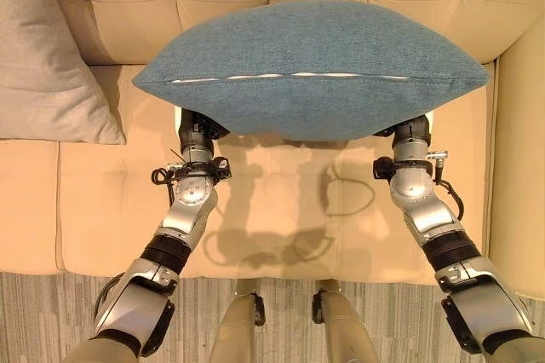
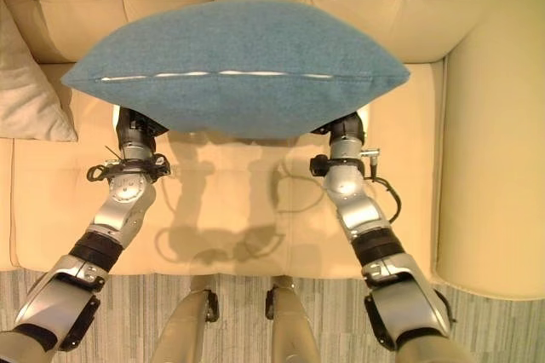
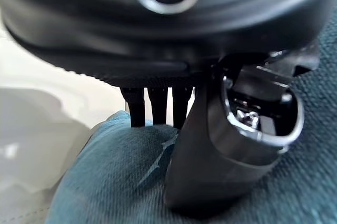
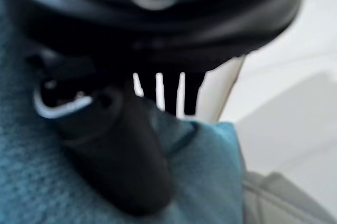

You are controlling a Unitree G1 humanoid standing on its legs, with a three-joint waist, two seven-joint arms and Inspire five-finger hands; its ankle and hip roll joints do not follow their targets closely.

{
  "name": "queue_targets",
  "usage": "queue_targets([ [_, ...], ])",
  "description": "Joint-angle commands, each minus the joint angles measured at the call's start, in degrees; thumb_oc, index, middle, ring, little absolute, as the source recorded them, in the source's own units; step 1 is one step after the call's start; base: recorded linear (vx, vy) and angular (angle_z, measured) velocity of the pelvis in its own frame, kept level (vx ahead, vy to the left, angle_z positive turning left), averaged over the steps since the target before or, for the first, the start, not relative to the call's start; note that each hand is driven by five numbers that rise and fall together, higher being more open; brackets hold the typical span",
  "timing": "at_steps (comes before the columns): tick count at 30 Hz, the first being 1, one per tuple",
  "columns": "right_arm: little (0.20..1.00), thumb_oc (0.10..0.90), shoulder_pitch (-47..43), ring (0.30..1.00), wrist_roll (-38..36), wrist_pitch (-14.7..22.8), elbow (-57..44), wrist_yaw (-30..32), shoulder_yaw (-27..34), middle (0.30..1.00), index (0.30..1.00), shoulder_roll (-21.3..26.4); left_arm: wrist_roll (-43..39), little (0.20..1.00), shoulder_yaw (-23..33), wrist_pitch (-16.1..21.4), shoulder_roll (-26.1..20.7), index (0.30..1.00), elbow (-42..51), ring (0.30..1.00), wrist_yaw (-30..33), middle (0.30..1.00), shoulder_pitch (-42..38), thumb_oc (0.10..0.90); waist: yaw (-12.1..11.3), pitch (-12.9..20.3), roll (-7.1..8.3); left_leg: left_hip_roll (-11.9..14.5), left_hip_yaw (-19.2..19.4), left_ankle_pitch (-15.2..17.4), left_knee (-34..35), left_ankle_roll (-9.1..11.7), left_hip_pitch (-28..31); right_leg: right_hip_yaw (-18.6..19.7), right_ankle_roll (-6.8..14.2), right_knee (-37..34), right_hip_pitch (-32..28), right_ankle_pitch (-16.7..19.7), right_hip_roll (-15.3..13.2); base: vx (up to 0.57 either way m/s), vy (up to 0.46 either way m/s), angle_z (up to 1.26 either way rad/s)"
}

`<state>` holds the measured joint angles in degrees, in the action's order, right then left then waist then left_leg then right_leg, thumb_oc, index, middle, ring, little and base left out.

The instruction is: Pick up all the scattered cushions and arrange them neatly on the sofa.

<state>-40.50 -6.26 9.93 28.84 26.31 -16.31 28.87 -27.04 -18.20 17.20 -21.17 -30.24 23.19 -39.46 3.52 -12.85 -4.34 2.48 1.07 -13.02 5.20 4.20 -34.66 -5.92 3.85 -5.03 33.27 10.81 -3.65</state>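
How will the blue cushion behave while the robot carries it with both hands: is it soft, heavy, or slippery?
The blue cushion is probably soft: the cloth dents under the left hand thumb. It seems light for its size, since it keeps its plump shape held between that and the right hand above the sofa. The woven cover looks rough, so slipping is unlikely.

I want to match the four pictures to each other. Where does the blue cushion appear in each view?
Left eye view: blue cushion, centre, held above the sofa seat.
Right eye view: centre, slightly left.
Left wrist view: beneath the left hand, thumb pressed on the fabric.
Right wrist view: beneath the right hand.
Shared landmark: the cushion's pale zip seam.
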Motion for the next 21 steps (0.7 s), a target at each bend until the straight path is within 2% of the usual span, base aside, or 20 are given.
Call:
queue_targets([
  [1,0.300,0.400,-6.68,0.300,2.23,9.10,-7.76,-2.45,-3.82,0.300,0.300,-4.52,2.23,0.300,-7.04,7.33,2.69,0.300,4.93,0.300,-3.15,0.300,-8.15,0.400,-1.14,9.22,3.46,-0.70,1.82,4.89,-0.20,3.18,2.18,0.30,4.57,0.03,-0.03,-3.34,-2.00,0.00,0.000,0.00],
  [13,0.300,0.400,-6.40,0.300,1.46,9.55,-11.78,-2.91,-2.42,0.300,0.300,-3.94,0.65,0.300,-5.95,8.23,2.83,0.300,9.22,0.300,-2.81,0.300,-9.73,0.400,-0.77,9.79,3.49,-0.41,1.70,4.72,-0.20,3.18,2.16,0.08,4.55,0.03,0.20,-3.23,-1.96,0.00,0.000,0.00],
  [21,0.300,0.400,-0.27,0.300,-1.04,8.58,-22.63,-5.76,1.50,0.300,0.300,-1.15,-0.23,0.300,-5.82,7.08,2.60,0.300,17.89,0.300,-4.47,0.300,-7.76,0.400,-0.04,10.36,3.66,-0.24,2.09,5.47,-0.20,3.06,4.73,-0.18,4.62,0.03,-2.54,-3.88,-1.88,0.00,0.000,0.00],
])
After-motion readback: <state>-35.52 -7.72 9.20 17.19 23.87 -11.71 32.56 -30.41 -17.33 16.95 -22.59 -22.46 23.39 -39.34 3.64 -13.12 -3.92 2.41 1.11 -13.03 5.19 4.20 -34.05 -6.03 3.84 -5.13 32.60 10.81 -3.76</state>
